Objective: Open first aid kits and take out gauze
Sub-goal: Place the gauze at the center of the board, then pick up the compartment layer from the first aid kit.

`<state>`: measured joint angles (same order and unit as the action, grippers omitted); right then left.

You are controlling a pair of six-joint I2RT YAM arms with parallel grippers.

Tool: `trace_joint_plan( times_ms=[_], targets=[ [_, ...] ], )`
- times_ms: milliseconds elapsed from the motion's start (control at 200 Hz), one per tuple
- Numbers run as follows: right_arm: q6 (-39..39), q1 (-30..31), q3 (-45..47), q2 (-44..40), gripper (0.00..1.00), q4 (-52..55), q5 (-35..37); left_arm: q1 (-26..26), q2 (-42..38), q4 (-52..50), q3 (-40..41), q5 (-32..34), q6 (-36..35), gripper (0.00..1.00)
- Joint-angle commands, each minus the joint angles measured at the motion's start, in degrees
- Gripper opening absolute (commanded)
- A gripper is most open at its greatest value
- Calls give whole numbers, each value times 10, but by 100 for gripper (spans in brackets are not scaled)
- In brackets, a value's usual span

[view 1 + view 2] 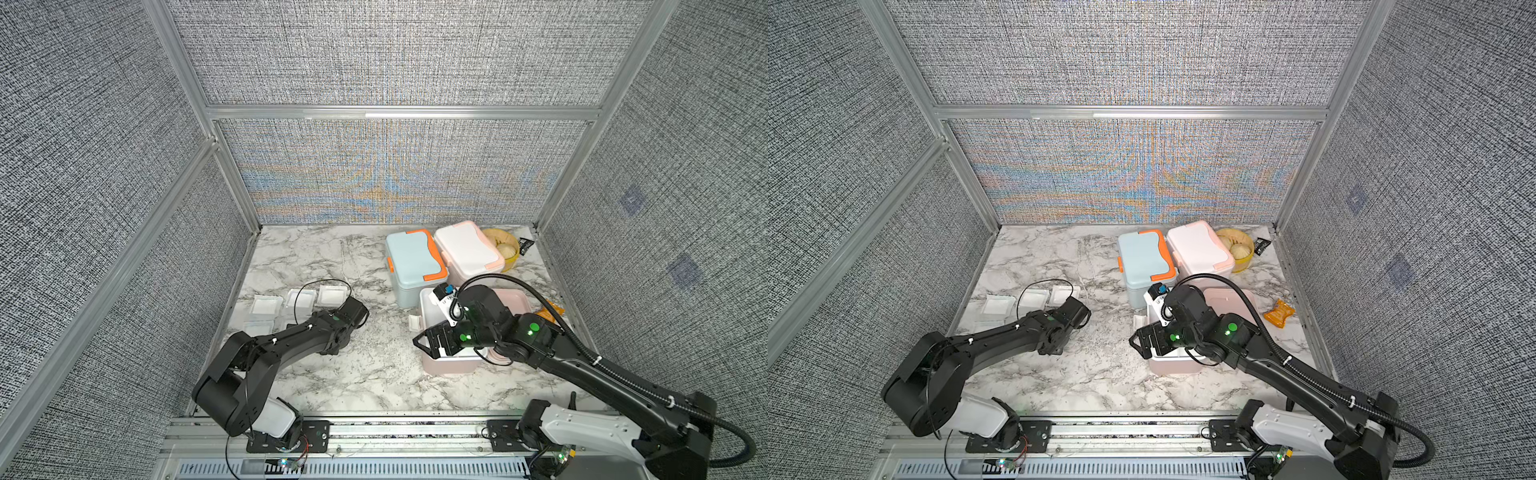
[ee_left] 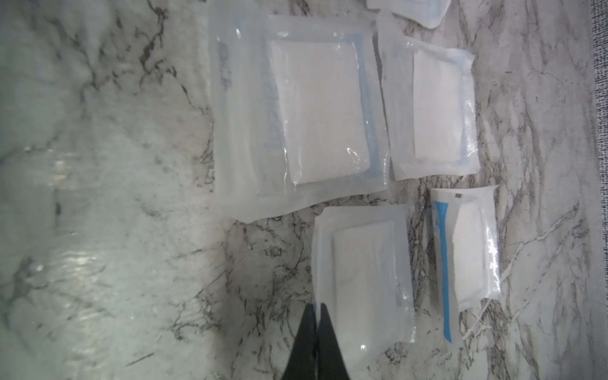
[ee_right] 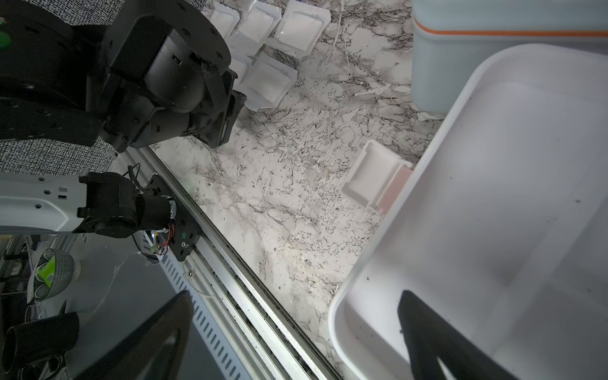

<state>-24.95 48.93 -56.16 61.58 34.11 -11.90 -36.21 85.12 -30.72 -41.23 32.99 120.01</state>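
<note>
- At nine o'clock on the marble tabletop (image 1: 374, 374), the gauze packets (image 1: 266, 306) lie flat in a loose cluster, some edges touching, all of them outside the boxes.
- Over the near edge of that cluster my left jaws are pressed almost together. Their fingertips (image 2: 325, 325) sit at the rim of one packet's clear wrapper, and I cannot tell whether that rim is pinched between them.
- Between twelve and one o'clock stands the light blue kit (image 1: 413, 262), its orange-trimmed lid down. Just beside it at one o'clock is the white kit (image 1: 467, 249) with peach trim, also closed.
- At three o'clock sits the pink kit (image 1: 449, 366), lid open to its right, with its white latch (image 1: 414, 322) flipped outward on its nine o'clock side.
- My right jaws are spread wide with nothing between them but the kit's near corner. One of the fingertips (image 3: 418, 316) is inside the rim and the other is outside.
- At two o'clock, in the far corner, a yellow basket (image 1: 514, 261) of buns stands beside the white kit, with a small black packet (image 1: 525, 245) next to it.
- An orange wrapper (image 1: 1280, 312) lies at the pink kit's three o'clock.
</note>
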Motion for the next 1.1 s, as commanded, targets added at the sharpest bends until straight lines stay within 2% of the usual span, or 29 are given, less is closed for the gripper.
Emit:
trace_joint_plan(
  times_ms=[0, 100, 180, 370, 430, 590, 720, 906, 1096],
  targets=[
    [5, 0, -4, -3, 99, 5, 6, 3, 4, 13, -3, 0, 13, 22],
    [5, 0, -4, -6, 99, 7, 8, 4, -7, 7, -8, -12, -5, 31],
    [3, 0, -3, -8, 99, 8, 9, 3, -27, -12, -14, -18, -22, 46],
    [1, 0, -4, -21, 99, 17, 24, 3, -121, -29, -17, -39, -84, 89],
    [-1, 0, -4, -30, 99, 21, 32, 3, -160, -32, -17, -49, -105, 99],
    [-12, 0, -31, -63, 99, 50, 67, 3, -252, 39, -9, -79, -249, 100],
    [-21, 0, -38, -103, 99, 76, 104, 3, -282, 37, -50, -121, -369, 100],
    [-41, 0, -49, -163, 99, 129, 173, 3, -286, 78, -105, -253, -575, 100],
    [-63, 0, -44, -245, 99, 178, 242, -1, -292, 149, -85, -368, -679, 100]
  ],
)
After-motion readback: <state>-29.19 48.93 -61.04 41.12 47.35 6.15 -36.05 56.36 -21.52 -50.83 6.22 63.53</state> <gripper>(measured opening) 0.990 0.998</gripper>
